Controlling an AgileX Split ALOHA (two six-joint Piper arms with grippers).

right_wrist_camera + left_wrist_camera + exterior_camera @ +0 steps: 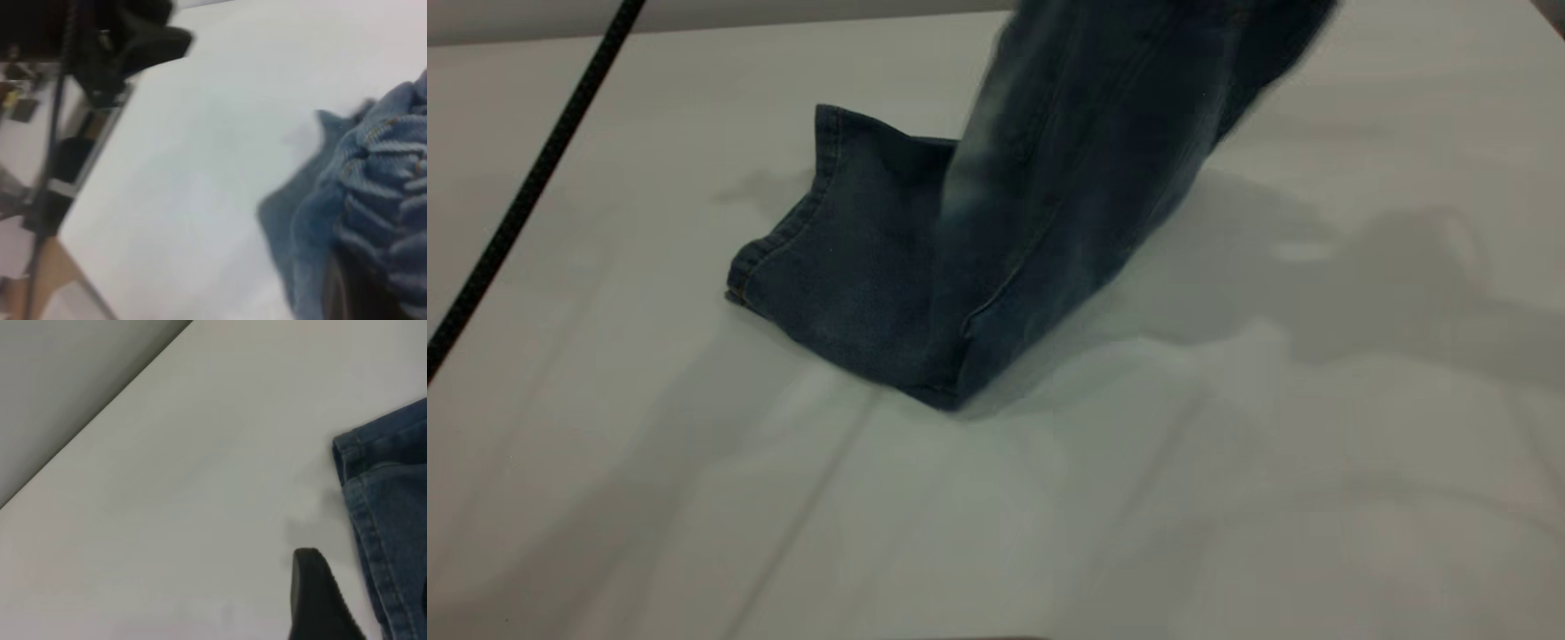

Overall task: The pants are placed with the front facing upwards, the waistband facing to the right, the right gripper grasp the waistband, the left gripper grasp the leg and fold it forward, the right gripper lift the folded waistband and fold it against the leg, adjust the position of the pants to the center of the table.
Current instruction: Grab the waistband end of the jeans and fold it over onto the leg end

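Currently the pants hang lifted by the waistband, leg hems on the tabletop; second fold under way, centring left. Right gripper's state: closed on the waistband. Left gripper sits beside the hem, half open.

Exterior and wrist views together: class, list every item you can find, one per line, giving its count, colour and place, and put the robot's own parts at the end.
pants: one, blue denim, leg ends resting on the table, the rest lifted up and to the right out of the exterior view.
waistband: one, gathered blue denim, raised close to the right wrist camera.
table: one, white to light grey, under everything.
clutter: blurred dark items beyond the table edge, count unclear.
braided cord: one, black, slanting across the exterior view's left.
left gripper: one dark finger visible, over bare table beside the pants' hem.
right gripper: not clearly visible.
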